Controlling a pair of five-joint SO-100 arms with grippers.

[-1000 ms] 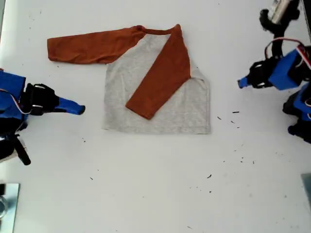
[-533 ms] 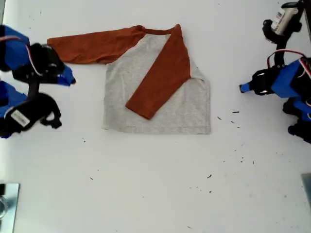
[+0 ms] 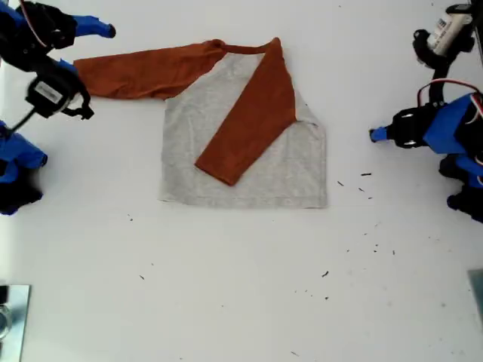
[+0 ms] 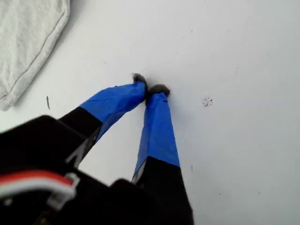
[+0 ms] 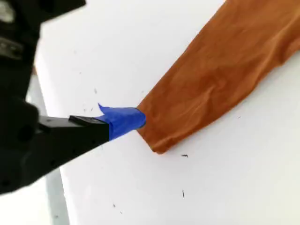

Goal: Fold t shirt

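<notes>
The t shirt (image 3: 249,151) lies flat on the white table, grey body in the middle of the exterior view. One rust-orange sleeve (image 3: 253,121) is folded diagonally across the body. The other sleeve (image 3: 143,72) stretches out toward the exterior view's left. My second gripper (image 3: 104,31) hovers at the exterior view's top left, just beyond that sleeve's cuff (image 5: 159,136), wide open and holding nothing. My first gripper (image 3: 375,134) is at the exterior view's right, shut with its tips (image 4: 151,88) together on bare table. It stands apart from the grey hem corner (image 4: 23,47).
The white table (image 3: 241,286) carries scattered dark specks toward the exterior view's lower right. A metal plate (image 3: 11,313) shows at the exterior view's lower left corner. Both arms' bases stand at the side edges of the exterior view.
My second arm has swung from the exterior view's middle left up to the top left, past the outstretched sleeve's cuff. My first gripper has barely moved. The shirt is unchanged.
</notes>
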